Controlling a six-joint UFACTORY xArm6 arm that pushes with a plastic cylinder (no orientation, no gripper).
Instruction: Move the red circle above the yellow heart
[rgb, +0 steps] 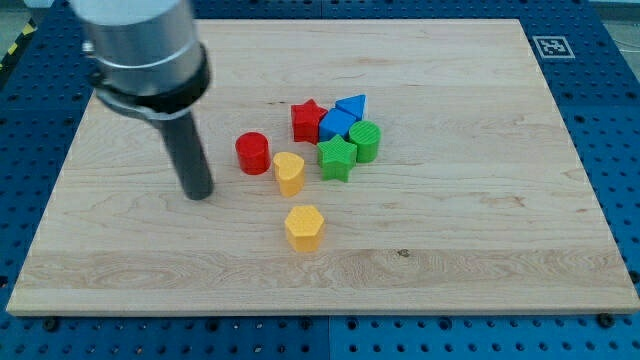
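The red circle (252, 153) is a short red cylinder near the board's middle. The yellow heart (289, 172) stands just to its lower right, almost touching it. My tip (200, 194) rests on the board to the left of the red circle and a little below it, with a small gap between them. The dark rod rises from the tip to the grey arm at the view's top left.
A yellow hexagon (304, 227) lies below the heart. A cluster to the right holds a red star (308, 120), a blue triangle (352, 104), a blue block (337, 125), a green star (337, 157) and a green cylinder (365, 141). The wooden board (500, 250) sits on a blue pegboard.
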